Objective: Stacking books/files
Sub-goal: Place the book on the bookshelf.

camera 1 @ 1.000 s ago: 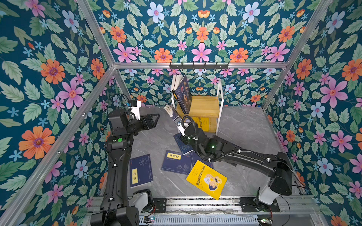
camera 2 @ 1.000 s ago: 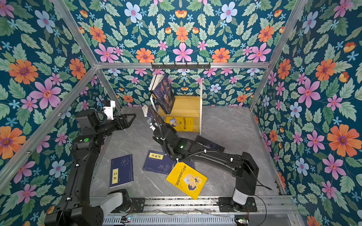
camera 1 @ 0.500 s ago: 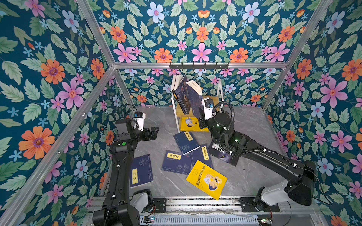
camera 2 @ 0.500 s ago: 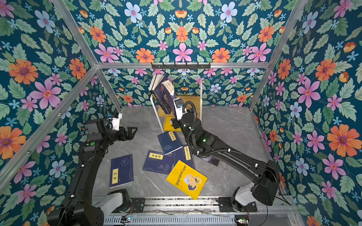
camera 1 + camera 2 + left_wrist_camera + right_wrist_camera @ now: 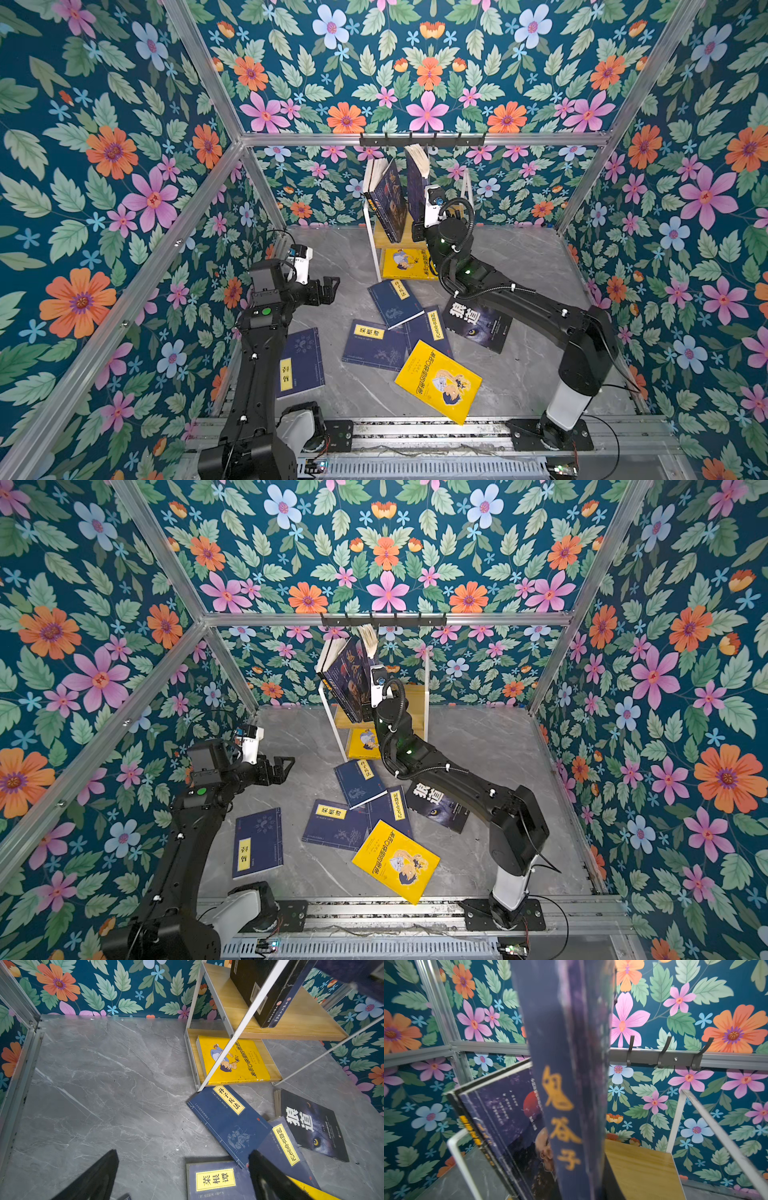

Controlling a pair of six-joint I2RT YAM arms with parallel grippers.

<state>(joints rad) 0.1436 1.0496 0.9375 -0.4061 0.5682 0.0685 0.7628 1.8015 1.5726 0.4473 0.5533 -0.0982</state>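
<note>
My right gripper (image 5: 419,232) is shut on the lower end of a navy book (image 5: 417,183), holding it upright over the upper board of the small wooden shelf (image 5: 371,232). Its spine with orange characters (image 5: 566,1084) fills the right wrist view. Beside it, two books (image 5: 388,199) lean on that board. A yellow cartoon book (image 5: 405,264) lies on the lower board. My left gripper (image 5: 328,289) hangs open over the floor, left of the loose books. In the left wrist view a navy book with a yellow label (image 5: 216,1180) lies between its spread fingers (image 5: 99,1178).
Loose on the grey floor lie three overlapping navy books (image 5: 392,301), a black book (image 5: 478,324), a yellow one (image 5: 438,380) and a navy one (image 5: 299,361) by the left arm. A hook rail (image 5: 419,139) runs just above the held book. Floral walls close in on three sides.
My right arm has carried the navy book from the air left of the shelf up over its upper board. My left arm came forward and lower, and its jaws opened wider.
</note>
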